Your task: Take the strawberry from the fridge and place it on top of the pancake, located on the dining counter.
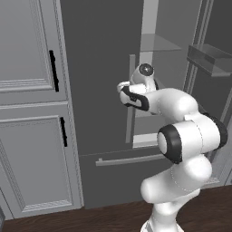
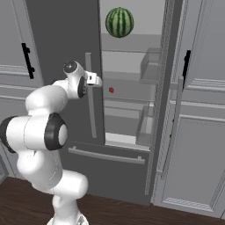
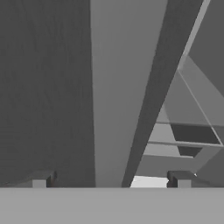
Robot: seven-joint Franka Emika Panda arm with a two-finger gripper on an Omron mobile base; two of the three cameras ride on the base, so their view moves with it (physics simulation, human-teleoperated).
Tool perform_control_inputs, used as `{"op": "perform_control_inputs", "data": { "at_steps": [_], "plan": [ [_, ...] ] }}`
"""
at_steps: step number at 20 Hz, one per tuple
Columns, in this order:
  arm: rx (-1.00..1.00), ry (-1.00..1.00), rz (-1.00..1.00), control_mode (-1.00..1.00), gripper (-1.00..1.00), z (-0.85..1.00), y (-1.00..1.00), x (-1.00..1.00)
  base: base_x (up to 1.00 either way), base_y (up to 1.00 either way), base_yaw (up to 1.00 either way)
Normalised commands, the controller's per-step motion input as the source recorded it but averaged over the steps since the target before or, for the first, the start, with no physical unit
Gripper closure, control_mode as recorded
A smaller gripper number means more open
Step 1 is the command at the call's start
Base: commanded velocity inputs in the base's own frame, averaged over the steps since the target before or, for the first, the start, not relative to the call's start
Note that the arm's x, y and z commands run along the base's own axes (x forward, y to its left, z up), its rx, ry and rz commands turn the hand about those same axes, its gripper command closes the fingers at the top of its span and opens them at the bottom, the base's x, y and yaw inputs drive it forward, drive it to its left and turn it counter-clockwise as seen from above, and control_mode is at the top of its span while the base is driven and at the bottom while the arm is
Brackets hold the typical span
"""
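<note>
**Gripper at the fridge handle, strawberry waiting on the shelf**

Left base view: the white arm reaches up to the tall dark grey French-door fridge [image 1: 99, 90], its two-finger gripper [image 1: 121, 87] at the long grey bar handle [image 1: 130, 99] of the left door. The right door stands open on pale glass shelves. The fruit is hidden from this side.

Right base view: this side adds what the other lacks. The tiny bright red strawberry [image 2: 111, 90] sits on a middle shelf, well below a big striped green watermelon [image 2: 119, 22]. The gripper [image 2: 97, 81] hangs just beside the handle, short of the fruit.

Hand view: the handle rises between the fingertips [image 3: 41, 179], which stand wide apart, clamped on nothing.

The fetching step looks to be in hand. Next, I judge, the gripper must clear the handle and reach rightward into the opening toward the strawberry.
</note>
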Motion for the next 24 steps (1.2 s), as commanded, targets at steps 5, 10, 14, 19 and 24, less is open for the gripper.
{"op": "perform_control_inputs", "data": {
  "at_steps": [5, 10, 14, 19, 24],
  "plan": [
    [0.00, 0.00, 0.00, -1.00, -1.00, -0.20, 0.06, 0.53, 0.00, 0.00, 0.00],
    [0.00, 0.00, 0.00, -1.00, -1.00, -0.24, 0.01, 0.57, 0.00, 0.00, 0.00],
    [0.00, 0.00, 0.00, -1.00, -1.00, -0.28, 0.00, 0.66, 0.00, 0.00, 0.00],
    [0.00, 0.00, 0.00, -1.00, 1.00, -0.64, 0.30, 0.93, 0.00, 0.00, 0.00],
    [0.00, 0.01, 0.00, -1.00, 1.00, -0.64, 0.43, 0.79, 0.00, 0.00, 0.00]
  ]
}}
